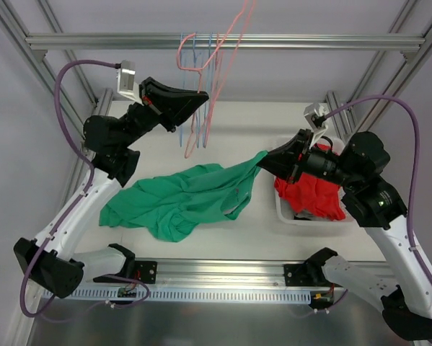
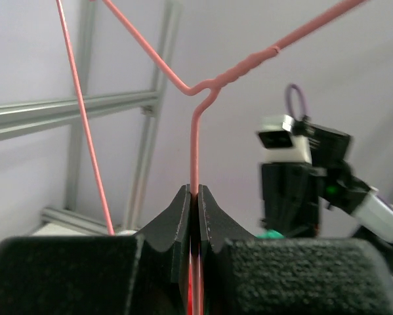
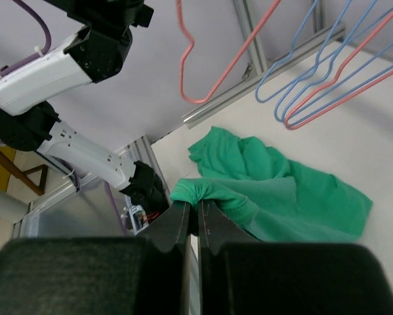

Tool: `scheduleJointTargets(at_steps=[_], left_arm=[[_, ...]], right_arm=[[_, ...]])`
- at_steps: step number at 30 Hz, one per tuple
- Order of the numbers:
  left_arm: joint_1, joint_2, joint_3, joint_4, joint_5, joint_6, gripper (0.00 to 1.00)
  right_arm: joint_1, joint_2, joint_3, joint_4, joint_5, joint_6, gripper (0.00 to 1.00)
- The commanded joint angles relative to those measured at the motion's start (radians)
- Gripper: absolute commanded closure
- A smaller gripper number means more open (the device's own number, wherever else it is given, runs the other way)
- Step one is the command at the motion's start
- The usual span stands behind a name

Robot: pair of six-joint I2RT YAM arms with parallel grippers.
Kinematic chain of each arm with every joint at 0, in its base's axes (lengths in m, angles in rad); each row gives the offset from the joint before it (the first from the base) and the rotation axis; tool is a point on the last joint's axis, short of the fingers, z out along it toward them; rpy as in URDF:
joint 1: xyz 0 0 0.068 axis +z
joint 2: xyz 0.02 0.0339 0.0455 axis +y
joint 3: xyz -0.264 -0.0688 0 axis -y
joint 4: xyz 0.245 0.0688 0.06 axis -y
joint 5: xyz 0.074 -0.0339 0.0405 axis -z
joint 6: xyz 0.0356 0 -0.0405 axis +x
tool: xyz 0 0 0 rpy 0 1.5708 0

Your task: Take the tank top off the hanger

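Left wrist: left gripper (image 2: 193, 197) is pinching the pink hanger (image 2: 195, 138). The jaws are sitting flat against the straight wire just below its twisted neck, with no gap showing. The wire is running up out of the fingers and splitting into two arms.

Right wrist: right gripper (image 3: 191, 211) is clamping a bunched fold of the green tank top (image 3: 281, 190), jaws nearly together with cloth between them. The rest of the top is trailing away from the fingers and lying on the white table (image 3: 380, 144).

Top external: the left arm is holding the hanger up near the rail (image 1: 309, 41). The right gripper is holding its corner of the top lifted just beside the white bin (image 1: 286, 214). The bulk of the top is lying crumpled on the table between the two arms. The hanger wire on show is looking bare (its lower end is hanging close to the top's upper edge; can't tell if they're touching). Red cloth (image 1: 313, 191) is sitting in the bin.
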Motion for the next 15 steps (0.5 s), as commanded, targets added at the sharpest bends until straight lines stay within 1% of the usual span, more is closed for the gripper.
scheduleJointTargets(at_steps=[1,2,3,4,5,6,7,8,9,10,11,12,13,14,15], left_arm=[[-0.006,-0.165,-0.014,0.120,-0.203,0.207,1.00],[-0.008,-0.210,-0.054,0.079,-0.255,0.236,1.00],[-0.006,-0.314,-0.140,0.058,-0.306,0.276,1.00],[-0.005,-0.368,-0.178,0.024,-0.364,0.296,1.00],[-0.006,-0.417,-0.212,-0.017,-0.444,0.312,1.00],[-0.006,-0.468,-0.254,-0.127,-0.466,0.354,1.00],[-0.008,-0.561,-0.268,-0.189,-0.478,0.368,1.00],[-0.006,-0.600,-0.283,-0.255,-0.503,0.375,1.00],[-0.006,-0.682,-0.304,-0.385,-0.507,0.387,1.00],[-0.006,-0.723,-0.311,-0.456,-0.515,0.392,1.00],[-0.005,-0.756,-0.321,-0.520,-0.526,0.392,1.00],[-0.005,-0.793,-0.343,-0.580,-0.555,0.384,1.00],[-0.006,-0.847,-0.351,-0.696,-0.576,0.381,1.00],[-0.006,-0.865,-0.370,-0.752,-0.601,0.372,1.00],[-0.005,-0.881,-0.378,-0.798,-0.642,0.350,1.00]], right_arm=[[0.032,-0.029,-0.002,-0.084,-0.052,-0.011,1.00],[0.055,-0.029,-0.057,-0.083,-0.024,-0.013,1.00],[0.090,-0.029,-0.087,-0.081,0.008,-0.026,1.00],[0.170,-0.020,-0.114,-0.080,0.051,-0.037,1.00],[0.210,-0.012,-0.140,-0.078,0.086,-0.045,1.00],[0.242,0.000,-0.194,-0.046,0.139,-0.048,1.00],[0.294,0.011,-0.229,-0.010,0.169,-0.025,1.00],[0.314,0.036,-0.263,0.029,0.196,-0.008,1.00],[0.328,0.056,-0.327,0.108,0.251,0.009,1.00],[0.353,0.082,-0.352,0.139,0.288,0.025,1.00],[0.364,0.153,-0.369,0.159,0.324,0.062,1.00],[0.374,0.196,-0.380,0.182,0.405,0.079,1.00],[0.394,0.239,-0.377,0.192,0.448,0.088,1.00],[0.402,0.327,-0.371,0.202,0.533,0.116,1.00],[0.405,0.369,-0.359,0.208,0.566,0.140,1.00]])
